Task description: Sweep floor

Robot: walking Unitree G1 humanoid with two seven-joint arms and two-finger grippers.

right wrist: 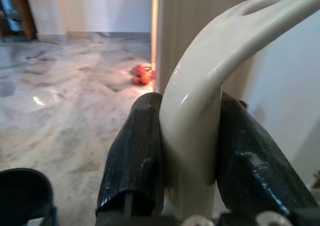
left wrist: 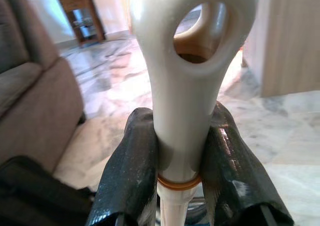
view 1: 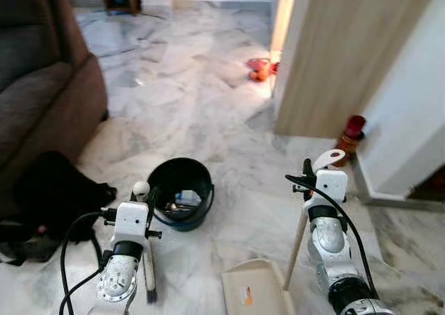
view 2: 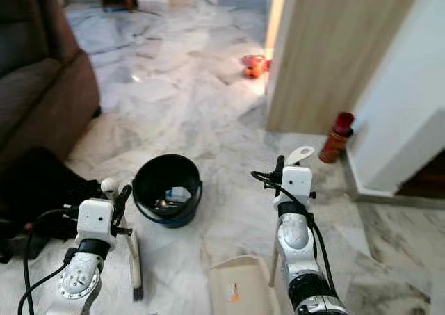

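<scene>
Left pincer (left wrist: 182,151) is clamped on the broom handle (left wrist: 187,86), right pincer (right wrist: 187,151) on the dustpan handle (right wrist: 200,111), dustpan (view 1: 254,291) on the floor (view 1: 195,99). Risk: a wide sweep knocks that black bucket (view 1: 182,192) over.

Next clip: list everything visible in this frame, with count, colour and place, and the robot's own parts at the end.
Round black plastic bucket: one, black, on the marble floor ahead, small litter inside.
Cream plastic dustpan: one, cream, on the floor near the robot, an orange scrap on it; its long handle runs up into the right gripper.
Cream-handled brush: one, cream handle with dark bristles at the floor, held by the left gripper.
Brown fabric sofa: one, far left.
Black bag: one, beside the sofa.
Red bottle: one, by the white wall.
Orange-red object: one, by the wooden panel; unclear.
Left gripper: shut on the brush handle.
Right gripper: shut on the dustpan handle.
</scene>
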